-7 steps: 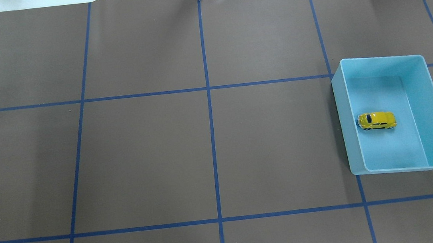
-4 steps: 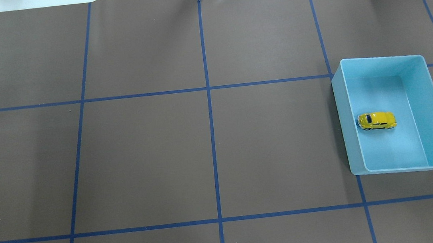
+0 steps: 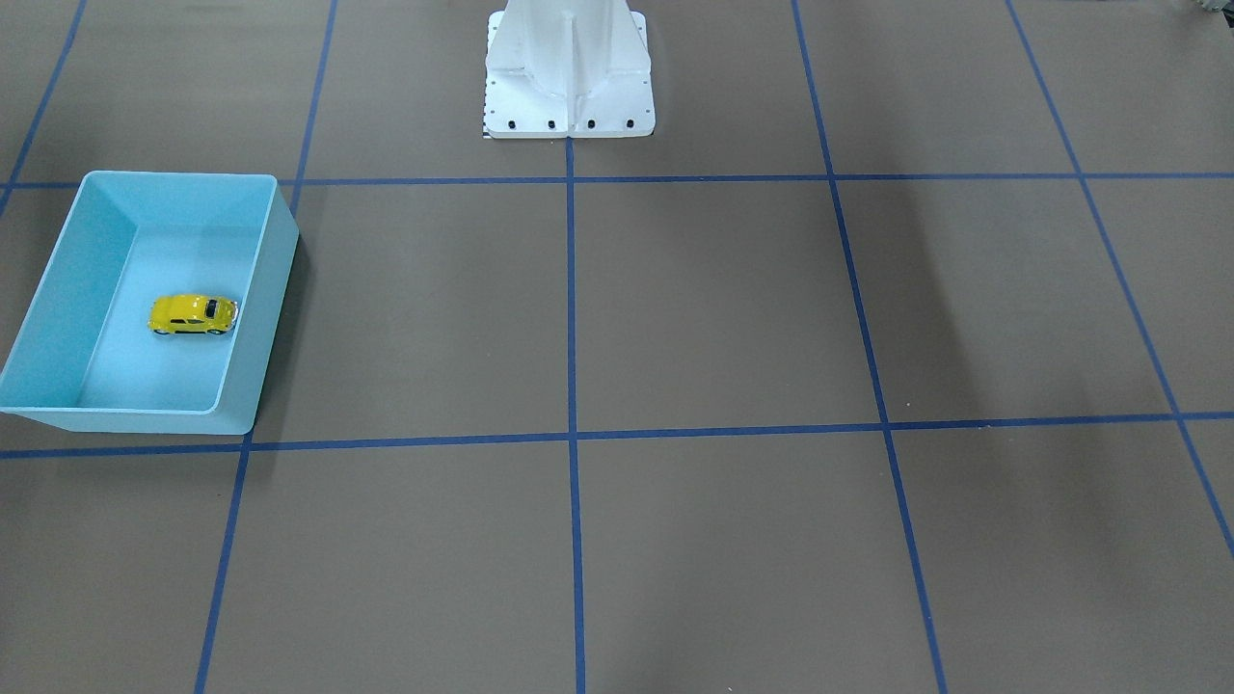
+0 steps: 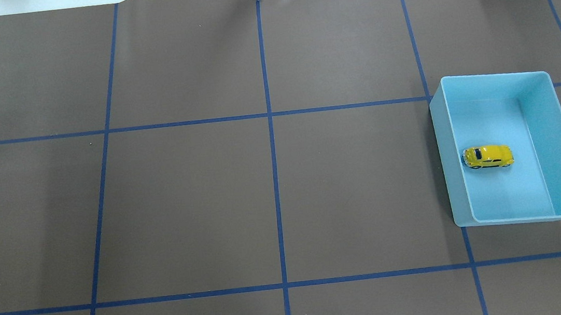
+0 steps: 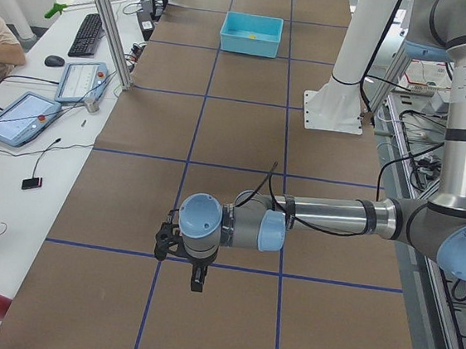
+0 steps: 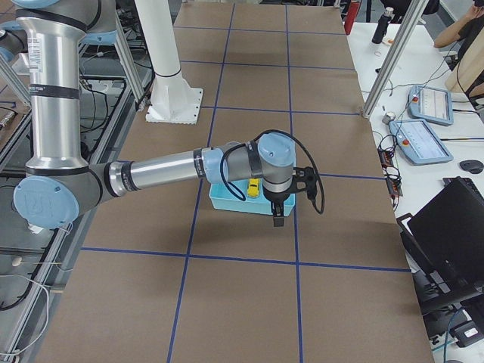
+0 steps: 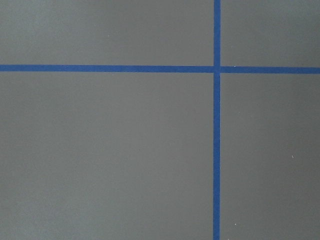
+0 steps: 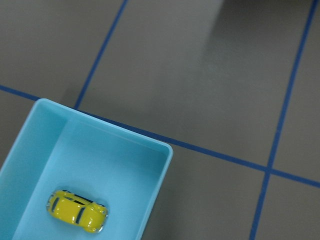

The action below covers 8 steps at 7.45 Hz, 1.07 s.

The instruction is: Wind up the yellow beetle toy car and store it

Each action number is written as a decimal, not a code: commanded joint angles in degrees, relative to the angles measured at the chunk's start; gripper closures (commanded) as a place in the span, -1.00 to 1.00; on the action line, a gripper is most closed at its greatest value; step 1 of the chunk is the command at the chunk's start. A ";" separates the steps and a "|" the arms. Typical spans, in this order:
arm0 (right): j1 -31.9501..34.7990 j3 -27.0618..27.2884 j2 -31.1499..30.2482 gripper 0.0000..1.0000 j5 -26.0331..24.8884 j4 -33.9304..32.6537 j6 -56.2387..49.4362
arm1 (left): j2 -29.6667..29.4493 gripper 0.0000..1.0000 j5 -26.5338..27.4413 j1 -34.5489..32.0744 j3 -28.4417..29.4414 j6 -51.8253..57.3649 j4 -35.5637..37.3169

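On the right side of the overhead frame, the tiny glossy yellow beetle toy car [image 4: 488,156] sits on its wheels on the floor of the open light-blue rectangular plastic bin [image 4: 491,74]. It is closer to the bin's left wall than to its right wall and touches neither. The car's long axis runs nearly left to right across that frame, with a slight tilt. Which end is the nose cannot be told at this size.

Neither arm appears in the overhead or front-facing views. In the exterior right view the right pincer [image 6: 277,219] hangs above the brown tabletop [image 4: 186,204] with its fingers pointing down. The bin and car lie just up and left of it in that frame, partly behind the wrist. The right wrist view places the car at the lower left of its frame, so the pincer axis is offset from the car and stands past the bin's corner. The left pincer [image 5: 197,283] hangs over a blue tape crossing in the lower centre of the exterior left view, well apart from the bin at the top of that frame.

Whether either pincer is released or clenched cannot be told from these side views.

Judgement: any further handling of the car falls to the right arm, which is much the nearer. A grasp would call for fingers set across the car's short axis
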 commanded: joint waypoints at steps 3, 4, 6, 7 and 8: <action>0.17 -6.08 -2.65 -1.00 0.00 0.53 0.84 | 0.00 -1.00 0.00 0.00 0.00 0.00 0.00; 0.17 -5.99 -2.65 -1.00 -0.09 0.62 0.40 | 0.00 -1.00 0.00 0.00 0.00 0.00 0.00; 0.17 -5.90 -3.00 -1.00 -0.09 0.62 -1.26 | 0.00 -1.00 0.00 0.00 0.00 0.00 0.00; 0.17 -6.07 -3.01 -1.00 -0.09 0.62 -2.58 | 0.00 -1.00 0.00 0.00 0.00 0.00 0.00; 0.17 -6.08 -3.01 -1.00 -0.09 0.62 -2.59 | 0.09 -1.00 0.09 0.00 0.00 0.00 0.00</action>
